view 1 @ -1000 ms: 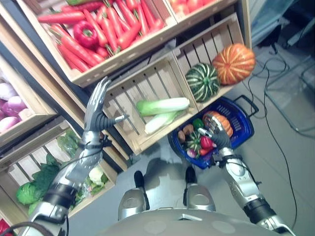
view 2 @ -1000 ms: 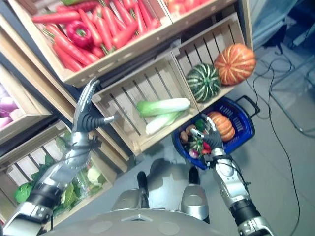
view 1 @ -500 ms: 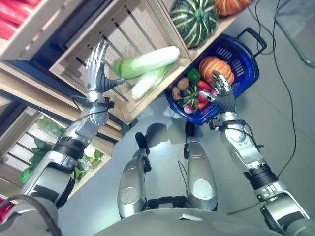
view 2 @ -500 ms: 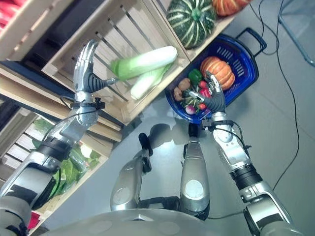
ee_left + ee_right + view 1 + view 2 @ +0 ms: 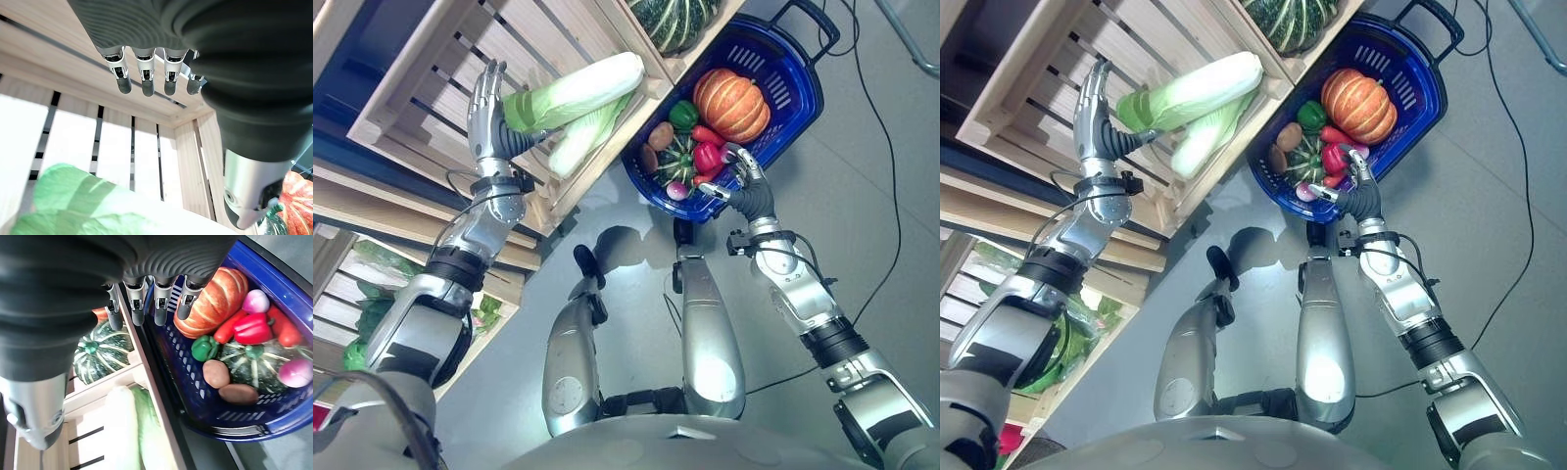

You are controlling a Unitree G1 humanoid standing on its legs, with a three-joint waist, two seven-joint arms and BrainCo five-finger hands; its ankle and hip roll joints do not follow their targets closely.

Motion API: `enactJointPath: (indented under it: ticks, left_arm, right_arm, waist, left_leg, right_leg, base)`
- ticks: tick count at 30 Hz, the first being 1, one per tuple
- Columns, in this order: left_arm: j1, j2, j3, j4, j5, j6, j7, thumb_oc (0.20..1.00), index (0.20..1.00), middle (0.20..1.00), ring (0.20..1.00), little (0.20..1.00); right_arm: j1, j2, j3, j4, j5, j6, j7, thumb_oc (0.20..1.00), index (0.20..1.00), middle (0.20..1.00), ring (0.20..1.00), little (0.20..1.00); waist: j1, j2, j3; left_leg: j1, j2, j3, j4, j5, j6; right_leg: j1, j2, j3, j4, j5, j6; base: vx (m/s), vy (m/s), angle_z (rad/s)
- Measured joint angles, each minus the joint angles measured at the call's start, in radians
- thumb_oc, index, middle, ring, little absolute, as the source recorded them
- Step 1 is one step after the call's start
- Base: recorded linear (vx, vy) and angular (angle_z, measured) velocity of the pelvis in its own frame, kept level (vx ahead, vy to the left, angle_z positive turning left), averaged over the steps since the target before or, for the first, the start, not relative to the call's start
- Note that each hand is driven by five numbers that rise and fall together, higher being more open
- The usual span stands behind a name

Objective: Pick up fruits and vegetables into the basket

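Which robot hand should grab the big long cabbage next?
The left hand, I think. It is open and raised right beside the cabbage in the wooden crate. The right hand is open too, but far away at the blue basket.

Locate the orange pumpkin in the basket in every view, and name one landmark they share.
Left eye view: orange pumpkin upper right, inside the blue basket.
Right eye view: upper right, same spot.
Left wrist view: an orange ribbed edge at the lower right corner; which pumpkin, I cannot tell.
Right wrist view: upper middle, past the fingertips.
Shared landmark: the wooden crate.
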Motion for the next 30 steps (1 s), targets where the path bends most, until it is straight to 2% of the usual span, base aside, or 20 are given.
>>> enactJointPath:
  ticks: [7,14,22,30]
  left_arm:
    - [-0.067,0.000,0.016,0.041,-0.035,0.009,0.001,1.000,1.000,1.000,1.000,1.000]
    - [-0.183,0.002,0.020,0.116,-0.101,0.037,0.001,1.000,1.000,1.000,1.000,1.000]
    - [-0.267,0.011,0.017,0.226,-0.143,0.123,-0.035,1.000,1.000,1.000,1.000,1.000]
    - [-0.332,0.037,-0.006,0.337,-0.203,0.211,-0.146,1.000,1.000,1.000,1.000,1.000]
  right_arm:
    - [-0.003,-0.027,0.033,-0.022,-0.015,0.016,0.066,1.000,1.000,1.000,1.000,1.000]
    - [0.008,-0.040,0.040,-0.065,-0.014,0.035,0.107,1.000,1.000,1.000,1.000,1.000]
    - [0.040,-0.080,0.035,-0.098,-0.009,0.030,0.119,1.000,1.000,1.000,1.000,1.000]
    - [0.056,-0.086,0.034,-0.102,0.024,0.008,0.137,1.000,1.000,1.000,1.000,1.000]
  waist:
    - [-0.014,0.000,0.000]
    - [-0.053,0.000,0.000]
    - [-0.089,0.000,0.000]
    - [-0.114,0.000,0.000]
  left_leg:
    - [-0.045,0.001,0.018,0.017,-0.004,-0.002]
    - [-0.095,0.003,0.039,0.053,-0.024,0.001]
    - [-0.109,0.020,0.051,0.084,-0.052,-0.008]
    - [-0.159,0.026,0.053,0.103,-0.056,-0.010]
  right_leg:
    - [-0.064,0.004,0.026,0.025,0.000,-0.002]
    - [-0.121,0.007,0.051,0.043,-0.001,-0.001]
    - [-0.139,0.024,0.070,0.051,-0.005,-0.008]
    - [-0.188,0.029,0.075,0.064,-0.005,-0.008]
  base:
    - [0.01,0.037,-0.07]
    - [0.05,0.042,-0.08]
    - [0.05,0.019,-0.08]
    - [0.00,0.000,0.00]
